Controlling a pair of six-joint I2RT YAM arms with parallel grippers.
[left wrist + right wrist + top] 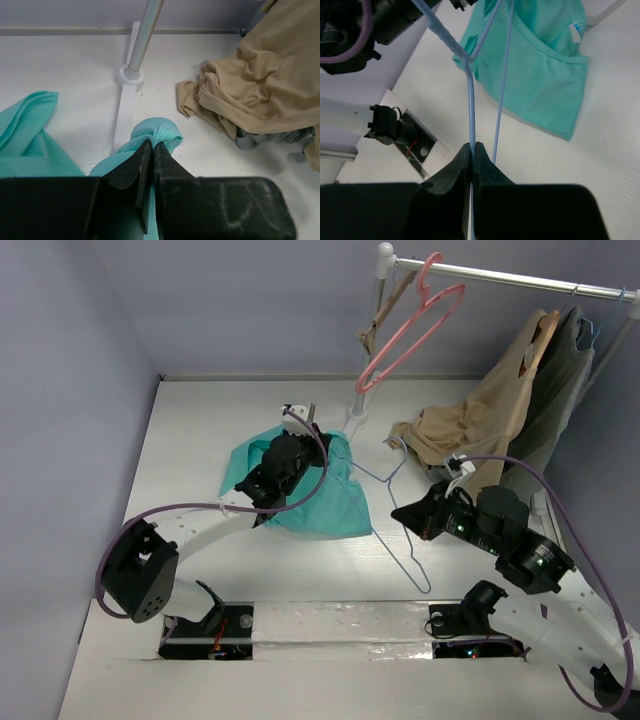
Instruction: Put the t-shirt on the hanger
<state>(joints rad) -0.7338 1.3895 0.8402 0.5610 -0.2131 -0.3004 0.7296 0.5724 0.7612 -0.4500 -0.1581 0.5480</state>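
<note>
Pinching a bunched fold of the t-shirt [159, 131] between the closed jaws of the left gripper [151, 145], just short of the rack pole's base [131, 76]. Leaving the rest of the t-shirt [335, 505] spreading crumpled over the table [190, 430], left of centre in the top view, under and around the left gripper [305, 435].

Clamping the thin wire of the hanger [472, 110] in the right gripper [471, 146], jaws pressed together on it with no gap showing. Holding the hanger [375, 525] just right of the t-shirt [540, 75], one bend of the wire overlapping the fabric's edge in the right wrist view; whether touching it or passing above, not clear. Keeping the right gripper [400, 512] near the t-shirt's right hem.

Lying heaped by the back right of the table, a tan garment [260, 85], well apart from the t-shirt. Hanging from the rail above, a pink hanger [415, 325].
</note>
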